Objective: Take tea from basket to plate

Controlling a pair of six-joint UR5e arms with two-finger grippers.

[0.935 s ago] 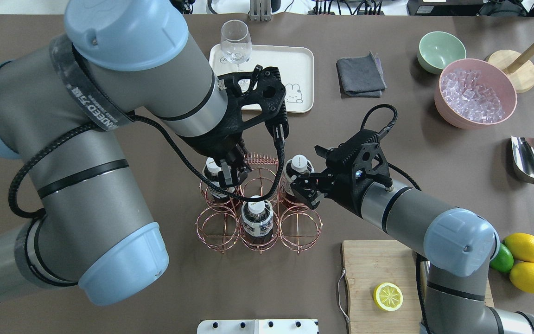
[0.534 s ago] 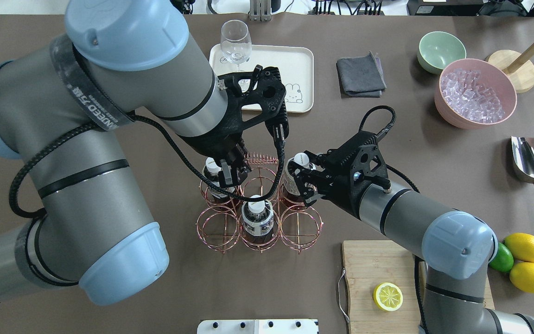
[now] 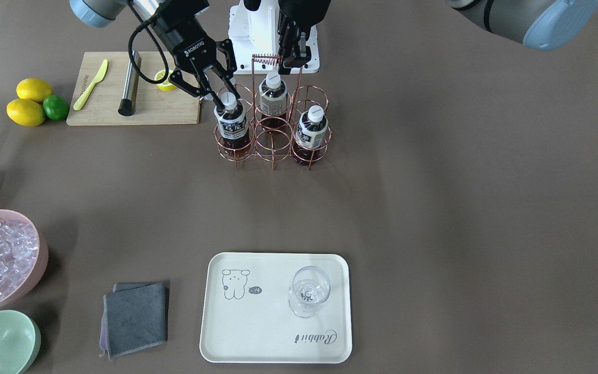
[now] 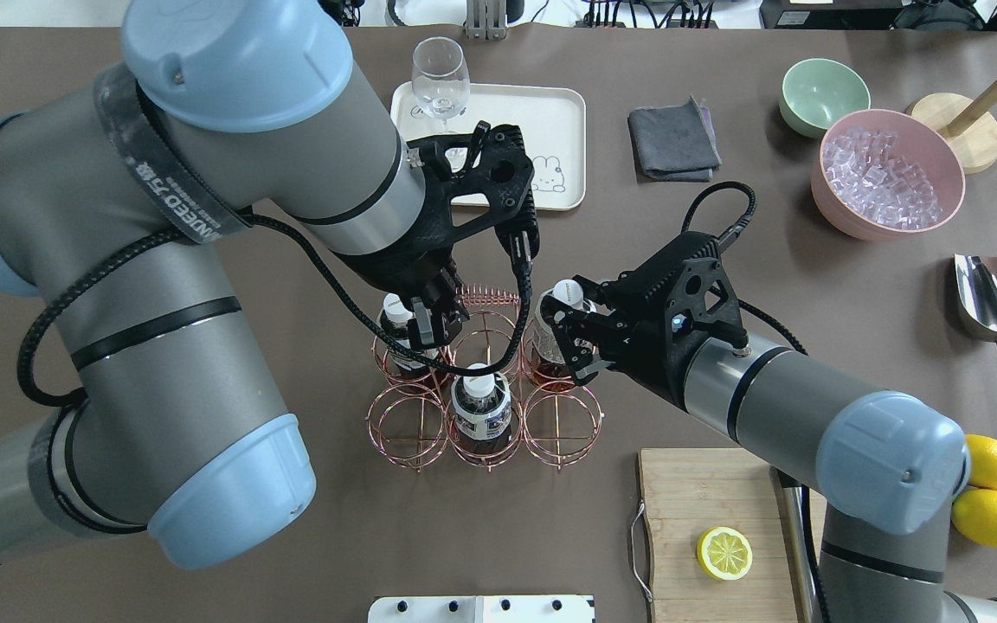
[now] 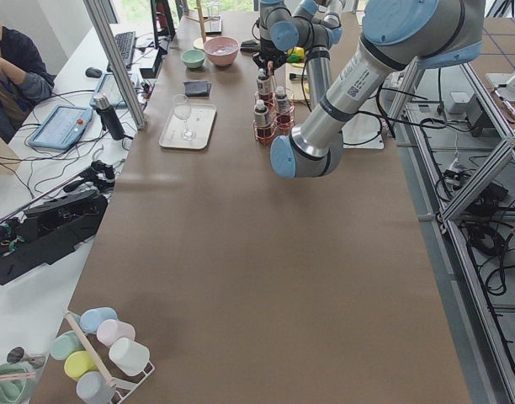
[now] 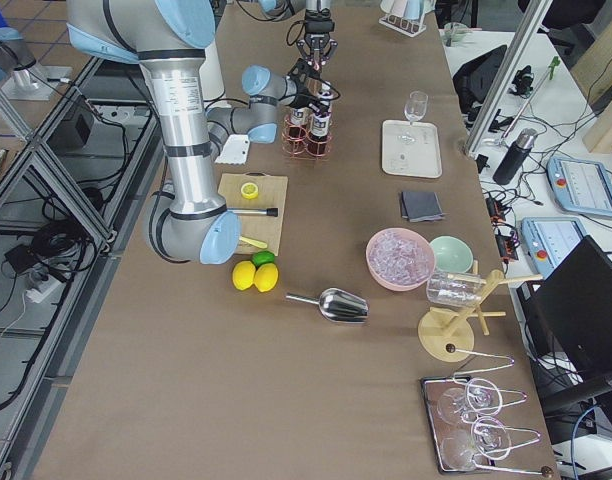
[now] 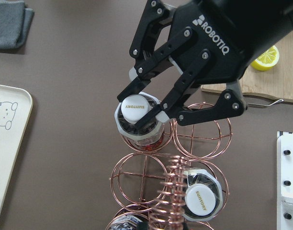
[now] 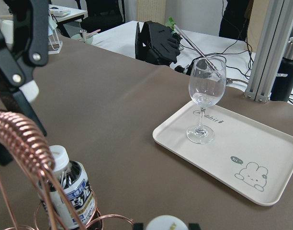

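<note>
The jaws of the right gripper (image 7: 139,115) pinch the tea (image 3: 231,126) at its top, so a straight lift should clear the basket (image 3: 273,149); the left gripper (image 3: 292,58) holds the handle (image 3: 267,58).

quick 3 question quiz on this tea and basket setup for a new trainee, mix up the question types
1. True or false: the wine glass stands on the plate.
2. How many bottles sit in the basket?
3. The right gripper has its fingers either side of: A) the cap of the tea B) the basket's coiled handle C) the lemon half.

Key: 1 true; 2 three; 3 A.
</note>
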